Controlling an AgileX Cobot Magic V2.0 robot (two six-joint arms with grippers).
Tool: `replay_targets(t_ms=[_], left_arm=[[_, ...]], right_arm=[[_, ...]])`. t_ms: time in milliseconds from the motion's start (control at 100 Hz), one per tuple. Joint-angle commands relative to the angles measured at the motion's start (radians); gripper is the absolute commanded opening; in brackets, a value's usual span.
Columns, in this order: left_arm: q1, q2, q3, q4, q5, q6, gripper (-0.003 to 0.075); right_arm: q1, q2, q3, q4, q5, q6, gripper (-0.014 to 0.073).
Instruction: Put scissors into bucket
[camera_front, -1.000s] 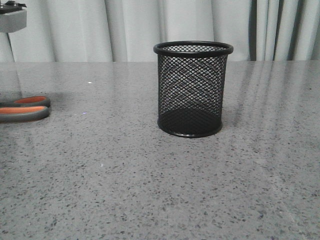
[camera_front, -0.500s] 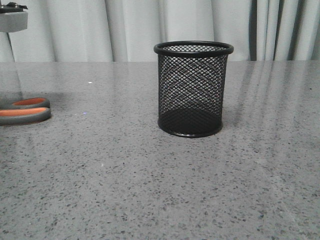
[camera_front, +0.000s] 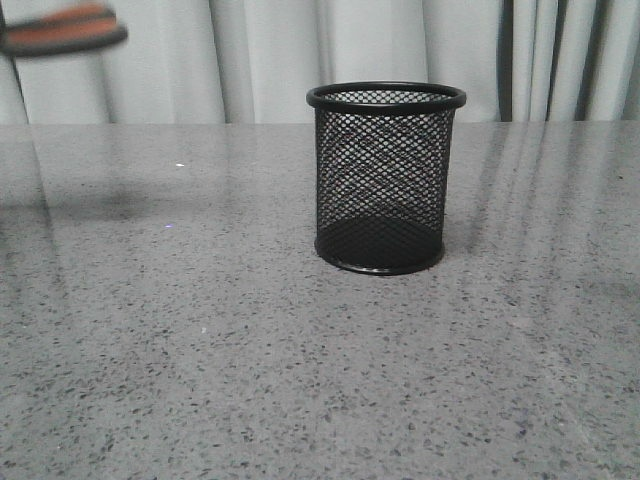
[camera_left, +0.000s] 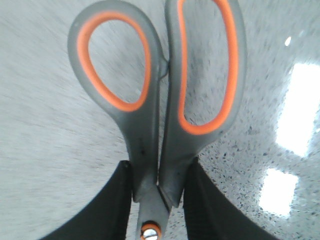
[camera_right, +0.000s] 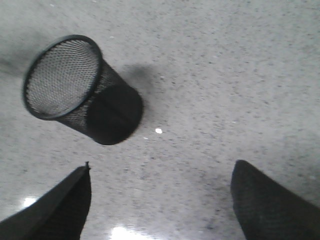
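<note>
The scissors (camera_left: 160, 100), grey handles lined orange, are held in my left gripper (camera_left: 157, 175), whose black fingers (camera_left: 117, 200) clamp the handle necks just above the pivot screw. In the front view the scissors' handles (camera_front: 65, 30) show blurred high at the top left, well above the table; the left gripper itself is out of frame there. The bucket (camera_front: 385, 178), a black wire-mesh cup, stands upright at the table's middle. It also shows in the right wrist view (camera_right: 80, 90), empty. My right gripper (camera_right: 160, 172) is open and empty above the table, short of the bucket.
The grey speckled table (camera_front: 300, 380) spreads around the bucket. Pale curtains (camera_front: 270, 50) hang behind the table's far edge.
The scissors have been lifted from the table at the left to high up at the top left. The bucket has not moved.
</note>
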Motion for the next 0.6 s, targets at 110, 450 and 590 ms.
replay_targets(t_ms=[110,450,590], left_arm=[[-0.065,-0.159,-0.045,-0.028,0.023,-0.079,-0.0021],[-0.27,-0.285,-0.047,-0.028,-0.009,-0.245,-0.0021],[-0.386,-0.277,-0.083,-0.001,-0.014,-0.298,-0.0021]], right_arm=[[0.001,0.003,-0.075,0.221,0.004,-0.105,0.052],[0.001,0.005,-0.133,0.643,0.038,-0.282,0.052],[0.001,0.03,-0.133,0.784,0.103,-0.337,0.052]])
